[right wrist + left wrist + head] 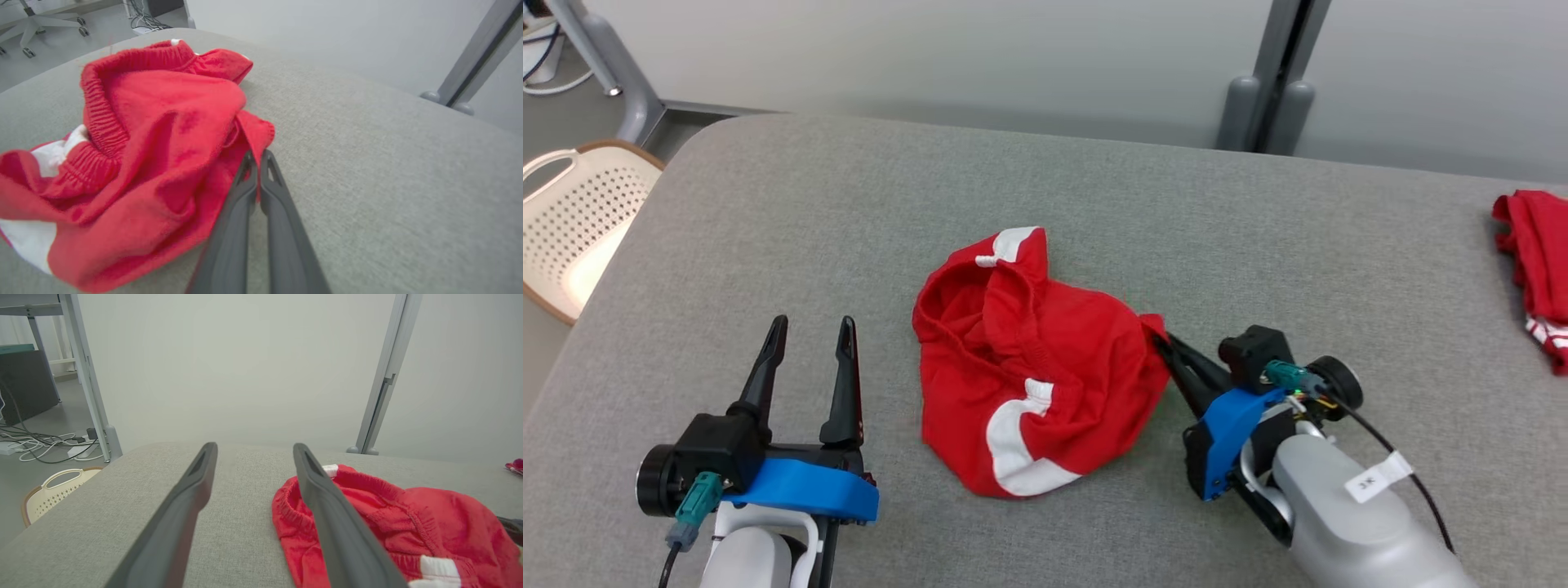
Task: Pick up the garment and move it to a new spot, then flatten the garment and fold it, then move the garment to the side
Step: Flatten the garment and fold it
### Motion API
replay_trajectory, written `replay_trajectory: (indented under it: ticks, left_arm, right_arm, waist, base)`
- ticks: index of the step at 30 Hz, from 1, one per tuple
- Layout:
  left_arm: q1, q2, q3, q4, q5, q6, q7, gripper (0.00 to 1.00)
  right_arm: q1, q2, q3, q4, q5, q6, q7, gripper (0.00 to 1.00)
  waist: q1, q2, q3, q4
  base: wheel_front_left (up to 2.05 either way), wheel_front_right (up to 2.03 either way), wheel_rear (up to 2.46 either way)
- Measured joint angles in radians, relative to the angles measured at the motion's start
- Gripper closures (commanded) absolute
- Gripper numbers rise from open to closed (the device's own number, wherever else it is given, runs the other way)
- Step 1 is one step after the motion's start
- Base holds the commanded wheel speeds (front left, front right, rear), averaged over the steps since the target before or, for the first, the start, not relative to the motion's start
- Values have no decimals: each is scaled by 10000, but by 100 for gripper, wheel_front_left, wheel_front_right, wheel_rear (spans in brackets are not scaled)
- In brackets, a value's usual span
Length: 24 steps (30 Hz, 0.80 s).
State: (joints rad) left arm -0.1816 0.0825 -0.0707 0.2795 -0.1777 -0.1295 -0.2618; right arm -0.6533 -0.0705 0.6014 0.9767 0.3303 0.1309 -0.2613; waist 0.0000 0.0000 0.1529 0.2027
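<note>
The garment (1033, 367) is a pair of red shorts with white stripes and an elastic waistband, lying crumpled in the middle of the grey padded table (849, 212). My right gripper (1161, 336) is at the garment's right edge, shut on a fold of red cloth; in the right wrist view the cloth (257, 130) is pinched between its closed fingertips (258, 157). My left gripper (810, 327) stands open to the left of the garment, nothing between its fingers. In the left wrist view the garment (388, 522) lies just right of that gripper's (253, 451) right finger.
Another red and white garment (1535, 261) lies at the table's right edge. A cream perforated basket (572, 220) stands on the floor off the table's left side. A grey wall and metal posts (1270, 90) run behind the table.
</note>
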Motion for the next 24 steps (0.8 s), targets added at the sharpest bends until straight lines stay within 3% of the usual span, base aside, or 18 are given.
replay_trajectory:
  ticks: [12, 21, 22, 23, 24]
  left_arm:
    - [546, -65, -44, -59, -44, -2, 0, 0]
    - [698, -123, -107, -109, -46, -2, 0, 0]
    - [714, -123, -86, -119, -46, -2, 0, 0]
    - [722, -119, -90, -121, -48, -2, 0, 0]
    - [722, -119, -84, -125, -46, -2, 0, 0]
  right_arm:
    - [2359, -1085, -3231, -2736, -1141, 0, -4, 100]
    - [4335, -1298, -6109, -3486, -1381, -2, -4, 100]
    - [4449, -1231, -6289, -3494, -1400, -2, 0, 63]
    - [4542, -1158, -6414, -3521, -1511, -2, 4, 0]
    - [4601, -1066, -6487, -3563, -1615, -2, 4, 0]
  waist:
    - [-1, 0, -735, -1050]
    - [-2, 0, -832, -1392]
    - [-1, 0, -820, -1428]
    - [-1, 0, -812, -1468]
    - [-1, 0, -805, -1497]
  base:
    - [0, 0, 0]
    - [0, 0, 0]
    - [0, 0, 0]
    - [0, 0, 0]
    - [0, 0, 0]
